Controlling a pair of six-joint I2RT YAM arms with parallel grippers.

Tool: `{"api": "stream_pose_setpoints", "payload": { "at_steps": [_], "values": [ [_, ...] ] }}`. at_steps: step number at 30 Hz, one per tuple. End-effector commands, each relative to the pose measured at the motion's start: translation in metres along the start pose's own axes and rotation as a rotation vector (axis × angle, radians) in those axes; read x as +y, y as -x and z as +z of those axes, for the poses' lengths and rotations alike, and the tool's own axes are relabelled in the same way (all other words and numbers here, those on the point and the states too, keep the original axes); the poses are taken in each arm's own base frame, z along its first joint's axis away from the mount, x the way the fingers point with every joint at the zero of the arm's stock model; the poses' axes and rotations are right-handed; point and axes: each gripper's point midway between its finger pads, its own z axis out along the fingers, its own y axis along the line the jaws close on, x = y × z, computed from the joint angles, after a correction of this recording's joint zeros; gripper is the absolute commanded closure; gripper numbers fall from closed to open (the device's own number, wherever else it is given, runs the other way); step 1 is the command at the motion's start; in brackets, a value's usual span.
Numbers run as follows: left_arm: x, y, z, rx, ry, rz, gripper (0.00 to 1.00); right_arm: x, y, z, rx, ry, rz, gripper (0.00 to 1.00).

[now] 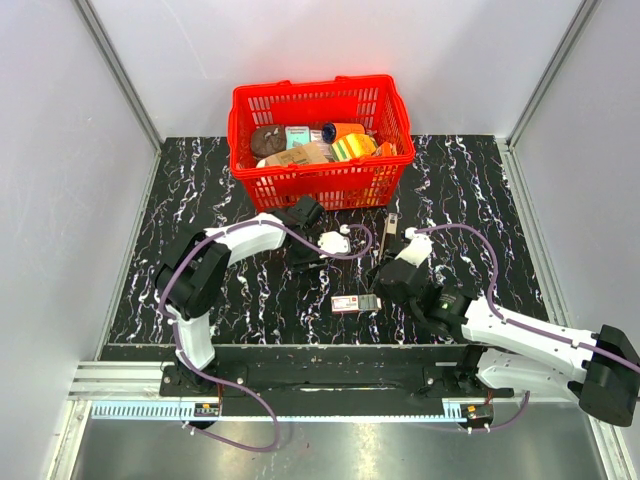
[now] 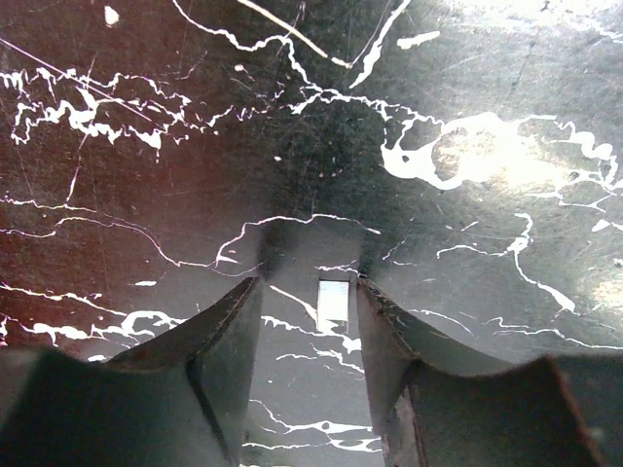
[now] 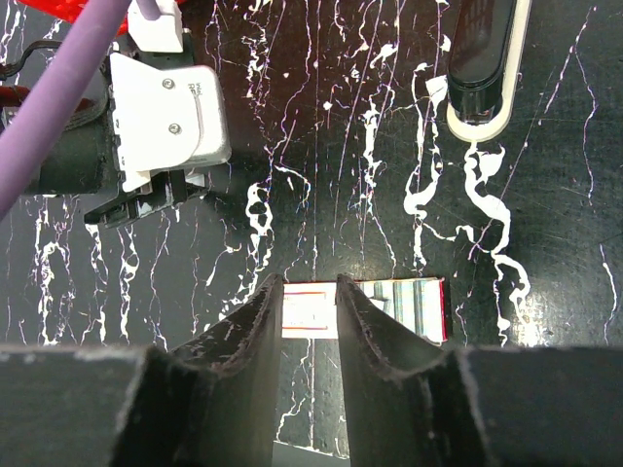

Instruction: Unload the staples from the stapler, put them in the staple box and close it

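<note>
Slim dark stapler [image 3: 482, 49], pale-edged, lies on the marbled desk [image 1: 180, 200], cropped in the right wrist view. Left hand [image 2: 310, 287] and right hand [image 3: 307, 282] are part-spread, pinching nothing.

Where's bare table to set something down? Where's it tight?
Free: table left of red basket, table right of it, near strip left of red-and-white box. Crowded: centre, before the basket, with stapler, box and both arms.
</note>
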Motion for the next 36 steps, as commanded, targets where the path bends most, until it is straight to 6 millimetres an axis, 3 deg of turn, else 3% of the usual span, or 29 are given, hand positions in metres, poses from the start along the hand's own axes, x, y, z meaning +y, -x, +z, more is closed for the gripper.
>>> {"api": "stream_pose_setpoints", "payload": {
  "at_steps": [1, 11, 16, 22, 27, 31, 36],
  "values": [
    [0.005, 0.001, -0.002, 0.013, 0.014, 0.020, 0.53, 0.009, 0.011, -0.001, -0.037, 0.032, 0.032, 0.67],
    [-0.003, -0.012, -0.001, 0.047, 0.005, 0.017, 0.61, 0.006, 0.012, -0.003, -0.044, 0.032, 0.029, 0.71],
    [-0.001, -0.011, -0.004, 0.046, 0.020, -0.006, 0.70, 0.006, 0.013, -0.003, -0.047, 0.033, 0.028, 0.72],
    [-0.003, -0.007, -0.010, 0.034, 0.013, -0.035, 0.89, 0.007, 0.016, -0.005, -0.054, 0.037, 0.030, 0.72],
    [-0.005, 0.000, -0.017, 0.010, 0.006, -0.064, 0.90, 0.008, 0.018, -0.008, -0.058, 0.041, 0.030, 0.72],
    [0.000, 0.020, -0.039, -0.051, 0.018, -0.095, 0.91, 0.012, 0.026, -0.012, -0.076, 0.054, 0.029, 0.72],
    [0.019, 0.070, -0.101, -0.232, 0.048, -0.184, 0.97, 0.029, 0.045, -0.022, -0.099, 0.100, 0.026, 0.72]
  ]
}}
